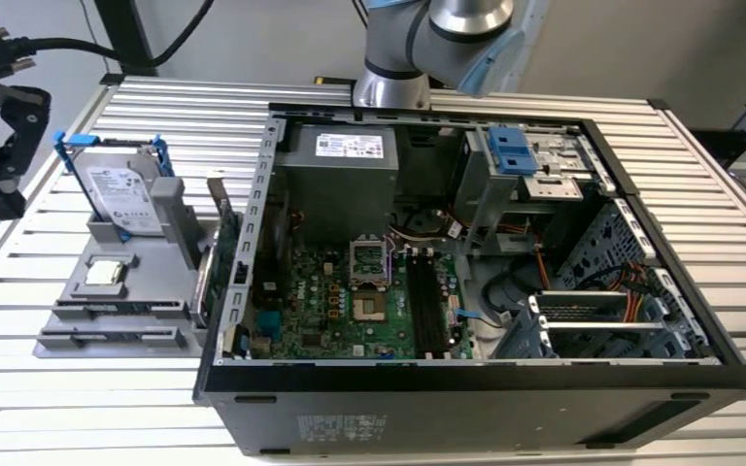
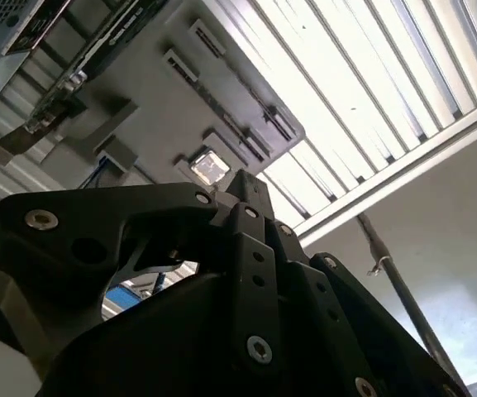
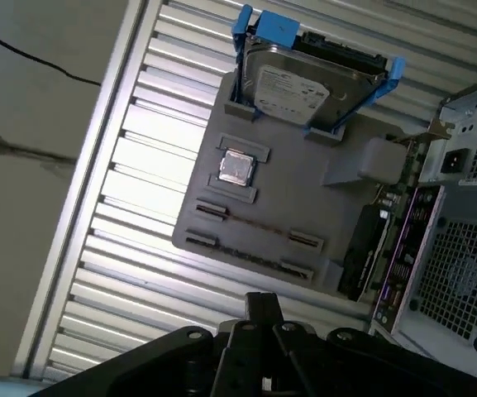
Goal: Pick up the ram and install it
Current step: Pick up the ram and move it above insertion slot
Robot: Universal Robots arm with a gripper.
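While the gripper [image 3: 261,308] hangs near the gray fixture [image 3: 304,194], we cannot tell its state | ram [image 3: 255,225] appears set on edge in a fixture slot | we judge it light, stiff, fragile | best held by the long board edges, off the chips

the computer case [image 1: 477,388] lay on the worktop [image 1: 75,408]. at the exterior view's left of it sat a holder [image 1: 140,291], with a hard drive [image 1: 124,199] standing at its far end, the ram [image 3: 255,225] in a near slot, and an expansion card [image 1: 221,257] upright between holder and case.
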